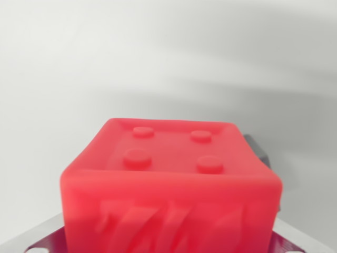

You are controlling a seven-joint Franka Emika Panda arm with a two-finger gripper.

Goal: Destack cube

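A plain pale grey-white surface fills the whole backdrop, smooth and unmarked. Soft light falls across it, brighter toward the left, with faint blurred grey shadow bands streaking the right side.

We see a pale grey surface filling the frame's upper part, smooth and bare. Soft shadows run across it in blurred bands toward the wrist view's right. We cannot tell whether it is a table or a wall.
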